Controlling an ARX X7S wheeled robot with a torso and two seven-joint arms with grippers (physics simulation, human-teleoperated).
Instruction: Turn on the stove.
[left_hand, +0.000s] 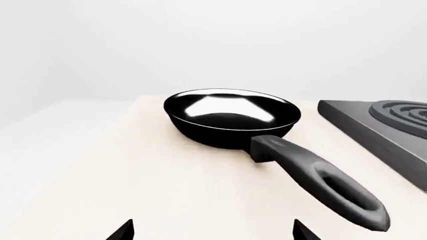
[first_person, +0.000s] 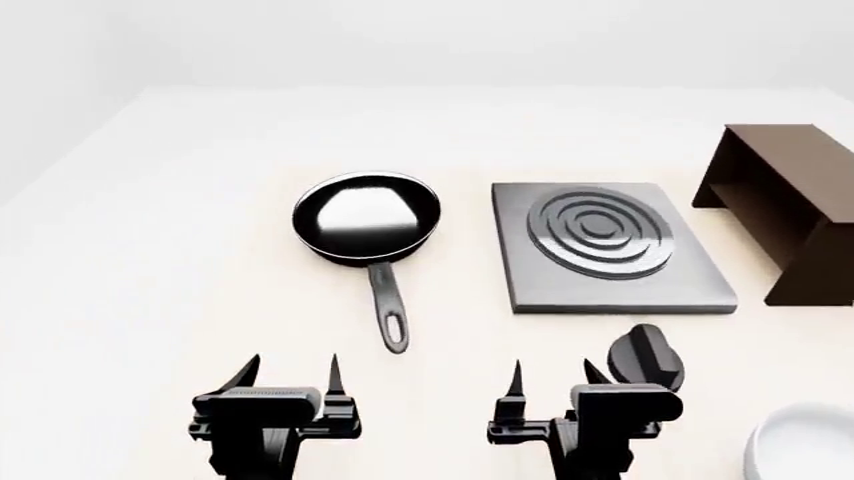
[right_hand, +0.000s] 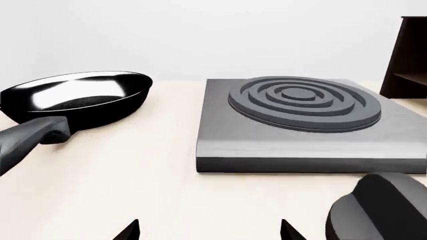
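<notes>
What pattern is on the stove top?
Dark concentric rings on the grey stove, clearest in the head view.

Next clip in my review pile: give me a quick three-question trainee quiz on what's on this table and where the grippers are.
1. True or false: the frying pan sits on the stove burner.
2. Which gripper is nearer the knob? A) left gripper B) right gripper
3. Fill in: beyond the stove on the robot's right stands a dark brown ____.

Key
1. False. The pan rests on the table to the stove's left, apart from it, and the burner is bare.
2. B. The knob lies just beside the right gripper, and both grippers are open and hold nothing.
3. Shelf.
</notes>
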